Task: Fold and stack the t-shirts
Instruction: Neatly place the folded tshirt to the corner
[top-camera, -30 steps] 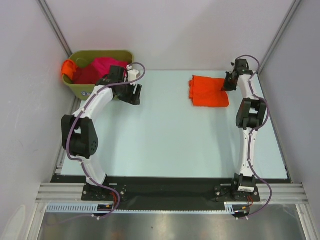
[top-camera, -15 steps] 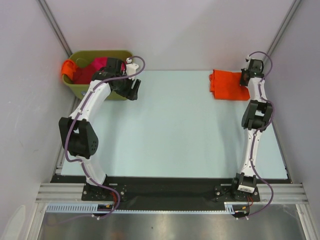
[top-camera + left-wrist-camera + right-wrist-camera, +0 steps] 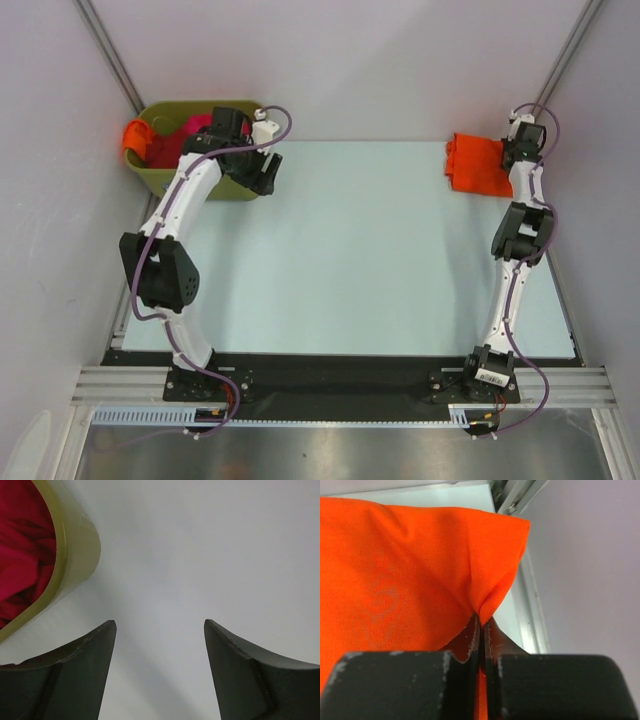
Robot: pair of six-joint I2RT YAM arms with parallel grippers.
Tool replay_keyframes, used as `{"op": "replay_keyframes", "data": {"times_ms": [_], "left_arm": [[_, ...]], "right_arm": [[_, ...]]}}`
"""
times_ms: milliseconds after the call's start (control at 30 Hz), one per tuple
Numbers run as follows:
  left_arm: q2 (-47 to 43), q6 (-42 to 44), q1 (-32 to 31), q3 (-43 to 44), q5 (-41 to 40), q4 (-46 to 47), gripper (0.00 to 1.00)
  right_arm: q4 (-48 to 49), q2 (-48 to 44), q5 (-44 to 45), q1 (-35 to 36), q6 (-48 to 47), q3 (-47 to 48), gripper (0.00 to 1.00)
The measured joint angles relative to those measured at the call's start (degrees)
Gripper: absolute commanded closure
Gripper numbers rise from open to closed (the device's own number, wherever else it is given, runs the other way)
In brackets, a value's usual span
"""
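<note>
Our right gripper (image 3: 480, 624) is clamped tight on a pinch of the folded orange shirt (image 3: 405, 565), with the cloth bunched up between the two closed fingers. Seen from above, this gripper (image 3: 522, 150) sits at the far right corner of the table (image 3: 350, 250). The folded orange shirt (image 3: 474, 166) lies flat there, just left of the gripper and close to the right wall.

Our left gripper (image 3: 160, 630) stands wide apart and holds nothing; between its fingers we see only bare table (image 3: 200, 555). It hovers just beside the green bin (image 3: 75, 540), whose wall fills the left of the wrist view, with red cloth (image 3: 22, 545) inside; we cannot tell which shirt that is.

From above, the left gripper (image 3: 265, 176) is at the near right corner of the bin (image 3: 232, 104), which stands at the far left corner of the table. In the bin we see a pink shirt (image 3: 197, 124) and a dark red shirt (image 3: 160, 152). A second orange shirt (image 3: 134, 136) hangs over its left rim.
</note>
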Motion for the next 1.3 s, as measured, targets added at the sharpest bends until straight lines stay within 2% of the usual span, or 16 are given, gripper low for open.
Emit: {"op": "replay_keyframes", "data": {"times_ms": [33, 167, 200, 300, 400, 467, 633, 667, 800, 1000, 1133, 1300], "left_arm": [[0.33, 0.07, -0.04, 0.22, -0.11, -0.13, 0.23], [1.77, 0.46, -0.33, 0.74, -0.44, -0.39, 0.22], [2.03, 0.50, -0.46, 0.74, -0.48, -0.46, 0.22], [2.29, 0.55, -0.92, 0.74, -0.48, -0.57, 0.22], [2.29, 0.92, -1.25, 0.74, -0.48, -0.66, 0.21], [2.29, 0.94, -1.33, 0.74, -0.48, -0.79, 0.21], [2.29, 0.94, -1.33, 0.74, -0.52, -0.87, 0.21], [2.25, 0.94, -1.33, 0.74, -0.52, -0.85, 0.21], [1.68, 0.94, -1.33, 0.74, -0.42, -0.87, 0.20], [-3.13, 0.92, -1.18, -1.25, -0.55, -0.02, 0.19], [-10.12, 0.59, -0.55, -7.48, -0.48, 1.31, 0.19], [-20.98, -0.63, 1.25, -20.87, -0.61, 5.05, 0.19]], "right_arm": [[0.44, 0.09, 0.02, -0.09, -0.44, 0.00, 0.96], [2.12, 0.20, 0.68, -0.09, -2.12, -0.07, 0.66], [2.67, 0.20, 1.01, -0.07, -2.62, -0.13, 0.55], [4.13, 0.20, 2.19, 0.11, -3.61, -0.13, 0.34], [4.76, 0.15, 3.82, 0.63, -4.26, -0.13, 0.22], [4.87, -0.42, 5.01, 1.18, -4.68, -0.83, 0.20], [4.70, -6.32, 8.07, 4.13, -3.89, -8.09, 0.06], [4.48, -7.65, 8.55, 4.90, -3.02, -9.07, 0.00], [2.99, -13.35, 8.90, 7.45, 1.95, -13.09, 0.00], [0.76, -26.23, 9.99, 9.66, 12.11, -25.86, 0.00], [-1.11, -37.64, 7.96, 10.19, 17.55, -37.88, 0.00], [-0.59, -55.49, 4.39, 13.14, 24.44, -57.02, 0.00]]}}
